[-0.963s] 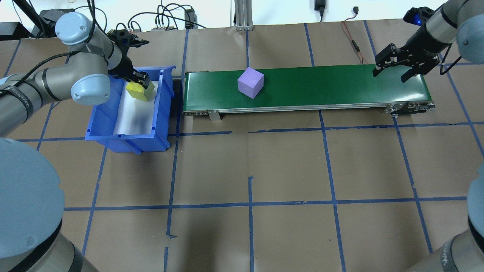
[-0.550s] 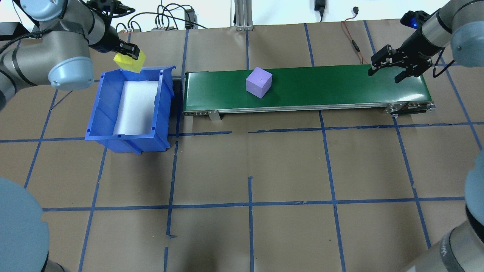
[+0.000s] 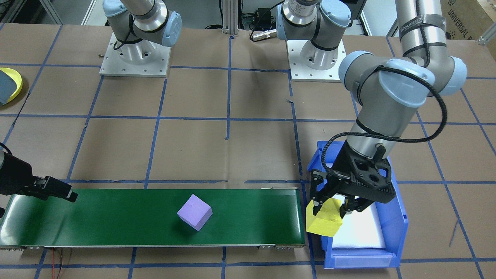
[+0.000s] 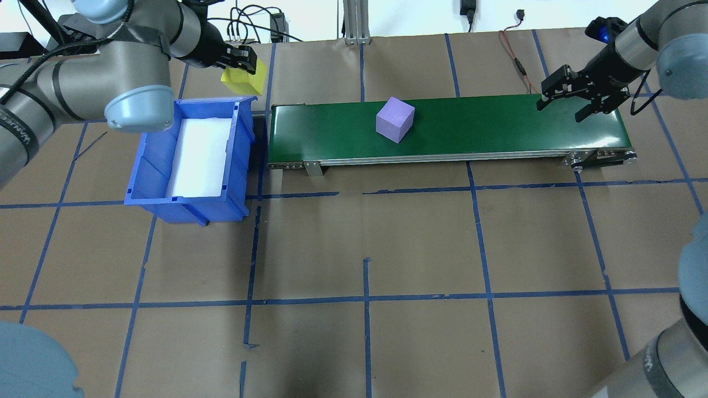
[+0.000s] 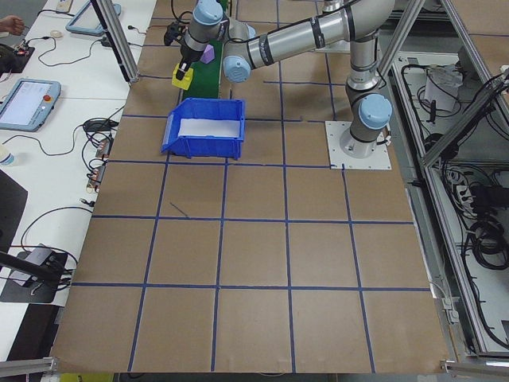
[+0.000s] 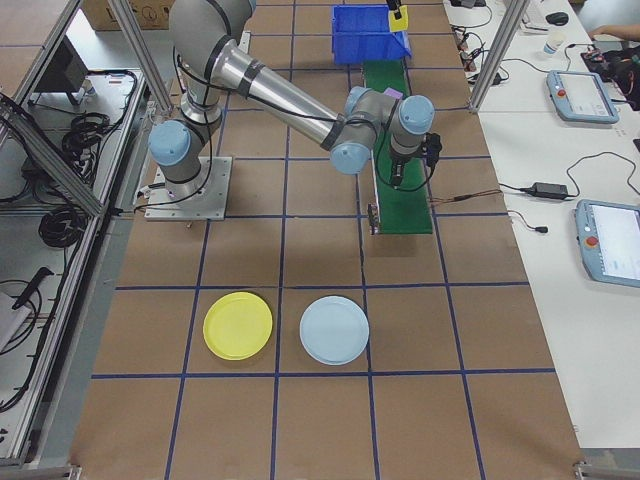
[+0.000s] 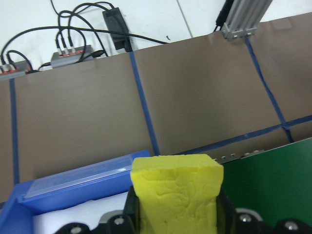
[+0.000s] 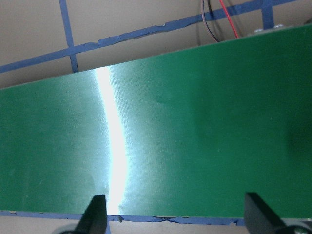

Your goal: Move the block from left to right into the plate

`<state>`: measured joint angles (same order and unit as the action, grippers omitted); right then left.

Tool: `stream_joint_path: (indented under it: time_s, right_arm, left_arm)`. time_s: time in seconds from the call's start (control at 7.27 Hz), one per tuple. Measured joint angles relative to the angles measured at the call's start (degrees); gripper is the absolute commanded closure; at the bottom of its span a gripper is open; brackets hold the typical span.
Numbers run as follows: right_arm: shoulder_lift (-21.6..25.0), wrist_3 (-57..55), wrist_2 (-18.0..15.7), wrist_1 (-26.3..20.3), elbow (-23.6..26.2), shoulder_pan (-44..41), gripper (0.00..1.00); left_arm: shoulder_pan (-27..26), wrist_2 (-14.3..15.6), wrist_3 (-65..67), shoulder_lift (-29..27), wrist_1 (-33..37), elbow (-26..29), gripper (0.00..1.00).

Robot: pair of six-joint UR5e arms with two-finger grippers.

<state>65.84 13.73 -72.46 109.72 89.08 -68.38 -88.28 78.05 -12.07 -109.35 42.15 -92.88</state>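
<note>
Since a second ago: yellow block [image 4: 243, 80] lifted out of the blue bin [image 4: 153, 166] and carried toward the conveyor belt [image 4: 498, 124], now hanging in the air above the bin's corner nearest the belt's left end. Purple cube [image 4: 395, 119] riding further along the belt toward the right end, now sitting a little left of the belt's middle in the overhead view.

Left gripper [image 3: 332, 209] pinching the yellow block between both fingers, block tilted slightly, clear of the bin's white liner [image 3: 360, 228]. From the left wrist camera, yellow block [image 7: 176, 197] filling the lower middle, with the bin's rim and the green belt edge below and behind it.

Right gripper [image 4: 565, 106] hovering over the belt's right end, fingers spread, holding nothing, apart from the purple cube. From the right wrist camera, only bare green belt [image 8: 195, 136] between the two spread fingertips [image 8: 95, 214].

Yellow plate [image 6: 238, 325] lying on the table near the robot-right end, well apart from the belt, just beside a pale blue plate [image 6: 335, 329]; neither carrying any block. Both plates visible whole only in the right-side view; a sliver of the yellow plate [image 3: 14, 83] showing at the left border of the front-facing view.
</note>
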Motion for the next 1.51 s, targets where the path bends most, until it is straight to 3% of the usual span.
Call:
stream_joint_path:
  time_s: [0.14,0.28,0.41,0.83,0.96,1.1,1.24,1.51]
  right_arm:
    - [-0.01,0.08,0.02,0.15,0.05,0.00,0.00]
    - [-0.04,0.15,0.02,0.20,0.09,0.00,0.00]
    - [-0.07,0.20,0.00,0.25,0.11,0.00,0.00]
    - [-0.08,0.40,0.02,0.30,0.15,0.00,0.01]
    - [-0.07,0.64,-0.03,0.47,0.18,0.00,0.01]
    - [-0.05,0.81,-0.09,0.79,0.23,0.00,0.01]
    - [-0.03,0.77,-0.10,0.96,0.24,0.00,0.01]
    - [-0.01,0.12,-0.05,1.04,0.22,0.00,0.03]
  left_arm:
    - [-1.50,0.13,1.76,-0.98,-0.29,-0.88,0.61]
    - [-2.96,0.42,3.72,-1.96,-1.06,-2.16,0.38]
    - [-4.08,0.59,6.21,-2.87,-2.25,-3.29,0.00]
    - [-5.06,0.66,13.19,-3.84,-3.00,-4.25,0.00]
    - [-5.10,2.48,11.81,-3.41,-2.88,-4.01,0.00]
    - [-5.04,6.84,7.76,-1.74,-1.36,-3.62,0.00]
    - [-4.63,10.15,4.78,0.68,2.98,-3.05,0.00]
    - [-1.71,12.09,2.56,6.31,19.66,0.03,0.00]
